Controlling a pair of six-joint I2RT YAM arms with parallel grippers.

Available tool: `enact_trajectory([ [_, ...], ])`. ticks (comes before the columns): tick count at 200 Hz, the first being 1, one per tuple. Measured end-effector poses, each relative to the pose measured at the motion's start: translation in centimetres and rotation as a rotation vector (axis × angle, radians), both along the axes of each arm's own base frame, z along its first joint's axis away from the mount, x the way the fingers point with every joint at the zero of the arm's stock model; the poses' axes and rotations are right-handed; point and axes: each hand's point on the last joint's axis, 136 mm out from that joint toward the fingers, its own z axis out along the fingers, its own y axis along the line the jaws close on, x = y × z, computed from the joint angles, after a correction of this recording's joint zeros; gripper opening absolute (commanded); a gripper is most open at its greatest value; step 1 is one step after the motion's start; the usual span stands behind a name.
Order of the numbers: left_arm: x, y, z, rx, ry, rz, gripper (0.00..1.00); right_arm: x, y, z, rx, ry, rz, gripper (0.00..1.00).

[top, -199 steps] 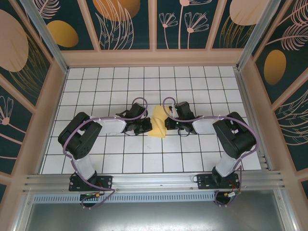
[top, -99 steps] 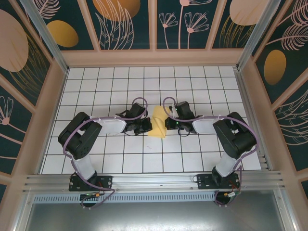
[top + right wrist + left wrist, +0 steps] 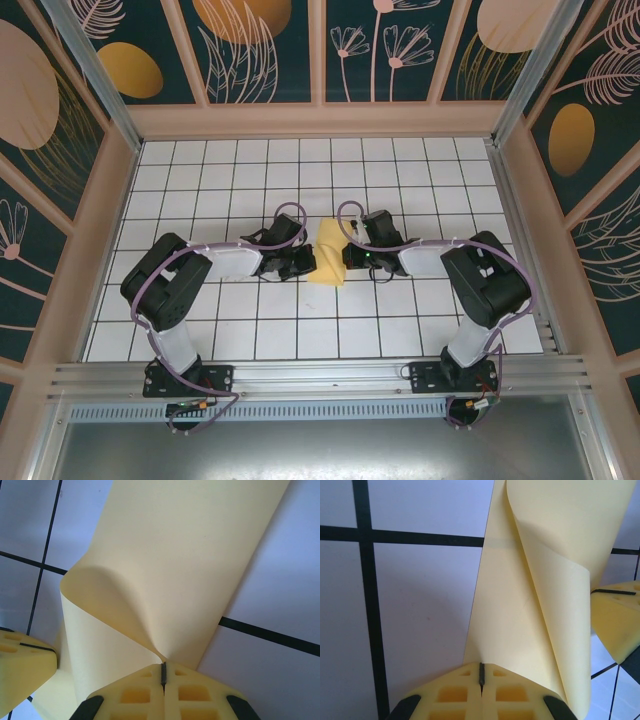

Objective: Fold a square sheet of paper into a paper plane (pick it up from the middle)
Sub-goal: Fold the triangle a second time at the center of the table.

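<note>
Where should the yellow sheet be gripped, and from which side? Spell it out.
Grip its long side edges, one from each side. The sheet lies as a narrow strip running near to far, one layer curling up, so its thin edges face sideways. The left gripper and right gripper are each shut on one such edge.

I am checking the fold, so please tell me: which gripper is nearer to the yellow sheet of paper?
Neither: both touch it. The left gripper is shut on the sheet of paper at its left side, the right gripper on its right side.
</note>
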Motion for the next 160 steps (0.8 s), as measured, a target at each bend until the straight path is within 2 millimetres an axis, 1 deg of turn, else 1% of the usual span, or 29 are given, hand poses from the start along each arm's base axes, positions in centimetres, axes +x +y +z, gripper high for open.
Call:
enact_trajectory([
  [23, 0.0, 0.0, 0.0, 0.0, 0.0, 0.0, 0.03, 0.0, 0.0, 0.0, 0.0, 0.0, 0.0, 0.0],
  [49, 0.0, 0.0, 0.1, -0.001, -0.002, 0.0, 0.07, 0.0, 0.0, 0.0, 0.0, 0.0, 0.0, 0.0],
  [65, 0.1, 0.4, 0.3, 0.016, -0.007, 0.012, 0.08, 0.0, 0.0, 0.0, 0.0, 0.0, 0.0, 0.0],
  [78, 0.2, 0.7, 1.1, 0.021, -0.022, 0.024, 0.04, 0.0, 0.0, 0.0, 0.0, 0.0, 0.0, 0.0],
  [91, 0.7, 0.7, 2.7, -0.001, -0.058, 0.035, 0.0, 0.0, 0.0, 0.0, 0.0, 0.0, 0.0, 0.0],
  [111, 1.8, -0.1, 5.6, -0.081, -0.122, 0.051, 0.0, 0.0, 0.0, 0.0, 0.0, 0.0, 0.0, 0.0],
  [127, 2.5, -1.3, 6.8, -0.164, -0.138, 0.057, 0.0, 0.0, 0.0, 0.0, 0.0, 0.0, 0.0, 0.0],
  [141, 2.9, -2.3, 7.1, -0.227, -0.133, 0.058, 0.0, 0.0, 0.0, 0.0, 0.0, 0.0, 0.0, 0.0],
  [160, 3.1, -3.4, 6.1, -0.278, -0.1, 0.058, 0.0, 0.0, 0.0, 0.0, 0.0, 0.0, 0.0, 0.0],
])
